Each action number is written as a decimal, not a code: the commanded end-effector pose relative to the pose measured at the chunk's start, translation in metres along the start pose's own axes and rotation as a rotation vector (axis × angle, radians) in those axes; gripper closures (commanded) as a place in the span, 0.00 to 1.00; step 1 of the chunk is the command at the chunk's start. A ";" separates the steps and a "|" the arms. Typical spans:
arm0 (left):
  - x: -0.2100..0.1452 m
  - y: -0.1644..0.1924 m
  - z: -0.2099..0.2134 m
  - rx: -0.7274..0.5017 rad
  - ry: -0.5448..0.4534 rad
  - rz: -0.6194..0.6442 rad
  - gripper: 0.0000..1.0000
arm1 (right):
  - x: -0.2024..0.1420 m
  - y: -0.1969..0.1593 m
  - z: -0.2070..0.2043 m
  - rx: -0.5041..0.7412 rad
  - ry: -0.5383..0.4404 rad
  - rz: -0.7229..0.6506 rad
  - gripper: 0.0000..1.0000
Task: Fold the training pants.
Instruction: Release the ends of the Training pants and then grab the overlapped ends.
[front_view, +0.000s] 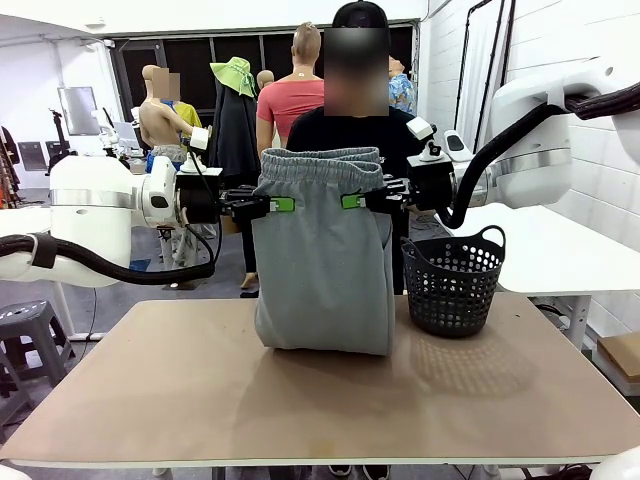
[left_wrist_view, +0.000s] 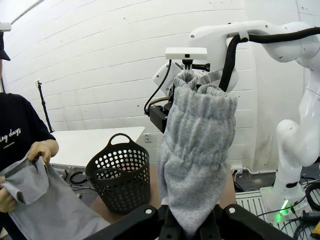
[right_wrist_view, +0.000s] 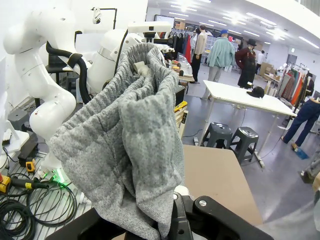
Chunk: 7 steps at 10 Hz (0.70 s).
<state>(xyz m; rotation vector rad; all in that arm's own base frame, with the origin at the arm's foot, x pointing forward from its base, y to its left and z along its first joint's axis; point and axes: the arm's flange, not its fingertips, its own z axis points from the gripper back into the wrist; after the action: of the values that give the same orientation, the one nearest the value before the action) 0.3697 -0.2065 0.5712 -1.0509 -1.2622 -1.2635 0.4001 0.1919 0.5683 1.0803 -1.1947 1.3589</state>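
The training pants (front_view: 322, 270) hang as a light grey sheet over the middle of the table, their lower fold resting on the tabletop. My left gripper (front_view: 280, 204) is shut on the left end of the gathered waistband, and my right gripper (front_view: 352, 201) is shut on the right end. In the left wrist view the bunched waistband (left_wrist_view: 200, 130) rises from my left gripper (left_wrist_view: 192, 222). In the right wrist view the pants (right_wrist_view: 130, 145) drape over my right gripper (right_wrist_view: 171, 220). Behind the pants, a person's hands (left_wrist_view: 42, 150) hold more grey cloth (left_wrist_view: 45, 205).
A black mesh basket (front_view: 452, 283) stands on the brown table (front_view: 150, 400) just right of the pants; it is also in the left wrist view (left_wrist_view: 120, 175). The person (front_view: 350, 130) stands at the far edge. A white table (front_view: 560, 250) lies to the right.
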 end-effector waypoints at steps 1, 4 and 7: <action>0.001 -0.003 0.000 0.015 -0.022 -0.010 1.00 | 0.002 0.001 0.000 0.007 -0.020 -0.006 1.00; 0.001 -0.003 0.000 0.015 -0.022 -0.010 1.00 | 0.002 0.001 0.000 0.007 -0.020 -0.006 1.00; 0.001 -0.003 0.000 0.015 -0.022 -0.010 1.00 | 0.002 0.001 0.000 0.007 -0.020 -0.006 1.00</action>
<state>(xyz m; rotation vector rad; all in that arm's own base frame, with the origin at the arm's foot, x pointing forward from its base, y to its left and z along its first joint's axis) 0.3697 -0.2065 0.5712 -1.0509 -1.2622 -1.2634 0.4001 0.1919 0.5683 1.0803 -1.1947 1.3590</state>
